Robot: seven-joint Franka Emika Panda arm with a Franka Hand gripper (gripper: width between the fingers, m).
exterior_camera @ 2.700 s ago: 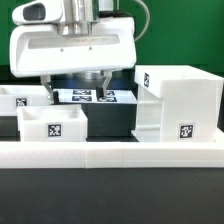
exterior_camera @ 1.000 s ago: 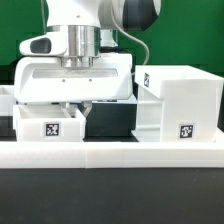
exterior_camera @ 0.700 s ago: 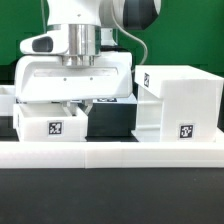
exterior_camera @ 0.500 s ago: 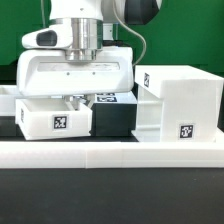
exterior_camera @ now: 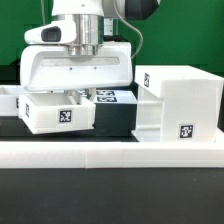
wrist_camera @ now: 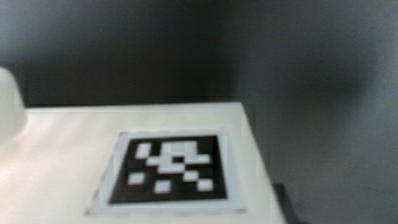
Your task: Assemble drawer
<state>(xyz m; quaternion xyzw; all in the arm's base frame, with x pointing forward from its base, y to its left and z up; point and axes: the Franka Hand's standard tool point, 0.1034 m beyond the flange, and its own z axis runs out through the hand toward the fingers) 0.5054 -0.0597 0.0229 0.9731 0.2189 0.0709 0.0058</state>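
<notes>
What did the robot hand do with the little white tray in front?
The hand came down onto the small tray and took hold of it. Then it tipped the tray to a slant. The big housing, the other tray at the exterior view's far left and the rail stayed where they were.

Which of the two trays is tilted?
The front tray, held by the end effector; its tagged face leans. The other tray, at the exterior view's left edge, sits level.
</notes>
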